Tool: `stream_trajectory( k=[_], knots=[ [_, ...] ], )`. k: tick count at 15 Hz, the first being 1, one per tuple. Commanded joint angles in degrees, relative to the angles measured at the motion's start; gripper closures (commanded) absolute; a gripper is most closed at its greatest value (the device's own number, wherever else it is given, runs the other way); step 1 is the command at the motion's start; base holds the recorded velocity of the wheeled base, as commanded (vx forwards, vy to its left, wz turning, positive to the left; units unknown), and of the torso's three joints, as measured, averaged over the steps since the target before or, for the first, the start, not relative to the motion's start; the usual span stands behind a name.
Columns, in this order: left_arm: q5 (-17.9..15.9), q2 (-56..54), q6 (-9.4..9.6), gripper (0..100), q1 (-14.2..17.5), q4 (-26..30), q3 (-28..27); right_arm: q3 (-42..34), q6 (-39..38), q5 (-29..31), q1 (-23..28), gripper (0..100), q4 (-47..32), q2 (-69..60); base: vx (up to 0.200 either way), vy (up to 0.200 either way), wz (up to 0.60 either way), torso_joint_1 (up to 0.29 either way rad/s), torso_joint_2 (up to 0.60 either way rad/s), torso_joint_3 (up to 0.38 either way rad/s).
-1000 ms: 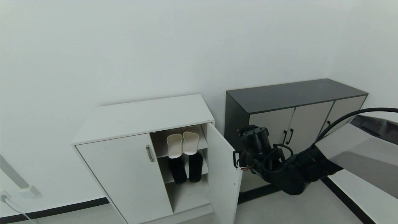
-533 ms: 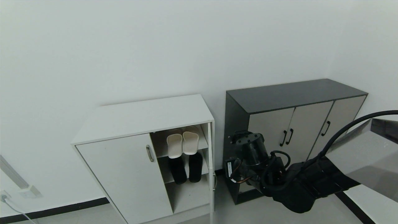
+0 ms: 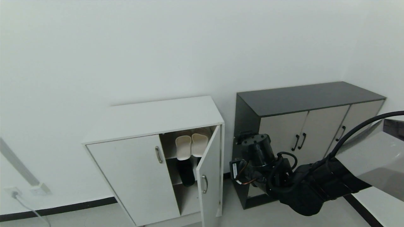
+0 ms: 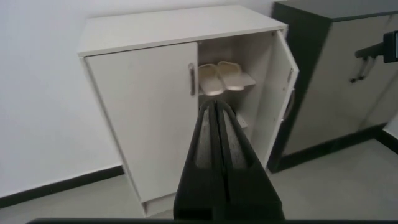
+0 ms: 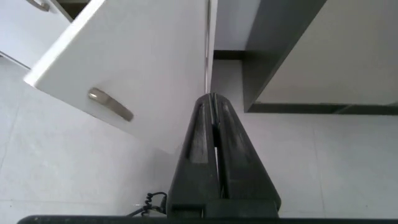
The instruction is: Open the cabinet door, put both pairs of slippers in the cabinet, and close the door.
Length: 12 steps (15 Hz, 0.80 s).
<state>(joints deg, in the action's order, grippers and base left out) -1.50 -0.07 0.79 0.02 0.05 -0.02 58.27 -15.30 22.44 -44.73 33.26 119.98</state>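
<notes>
The white cabinet (image 3: 151, 116) has its left door shut and its right door (image 3: 210, 157) standing ajar, with the handle (image 3: 205, 183) facing out. Inside, a cream pair of slippers (image 3: 191, 145) lies on the top shelf and a black pair (image 3: 187, 173) on the shelf below, partly hidden by the door. My right arm (image 3: 255, 157) hangs just right of that door. My right gripper (image 5: 213, 99) is shut and empty, its tips close to the door's outer face (image 5: 143, 56); I cannot tell if they touch. My left gripper (image 4: 216, 106) is shut and empty, well back from the cabinet front (image 4: 143, 112).
A dark cabinet (image 3: 303, 101) with grey doors stands against the wall right of the white one, close behind my right arm. A wall socket with a cable (image 3: 12, 192) is low on the left. Grey floor (image 3: 258, 217) lies in front of both cabinets.
The right door has swung from wide open to only ajar, now covering part of the black slippers. My right arm has followed it leftward. The head camera has shifted slightly.
</notes>
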Motion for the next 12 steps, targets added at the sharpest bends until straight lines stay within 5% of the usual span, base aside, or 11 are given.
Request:
stream_trajectory(
  k=[1, 7, 12],
  knots=[
    [0.0, 0.1, 0.00, 100, 0.0, 0.0, 0.0, -0.1, 0.0, 0.0, -0.1, 100, 0.0, 0.1, 0.000, 0.000, 0.60, 0.012, 0.00, 0.002],
    [0.0, 0.1, 0.00, 100, 0.0, 0.0, 0.0, -0.9, 0.1, 0.1, 0.1, 100, 0.1, -0.2, 0.000, 0.000, 0.00, 0.000, 0.00, 0.000],
    [0.1, 0.1, 0.09, 100, 0.0, 0.0, 0.0, -8.3, 3.0, -5.3, 3.1, 100, 10.1, -2.1, 0.000, 0.000, 0.00, 0.000, 0.00, 0.000]
  ],
)
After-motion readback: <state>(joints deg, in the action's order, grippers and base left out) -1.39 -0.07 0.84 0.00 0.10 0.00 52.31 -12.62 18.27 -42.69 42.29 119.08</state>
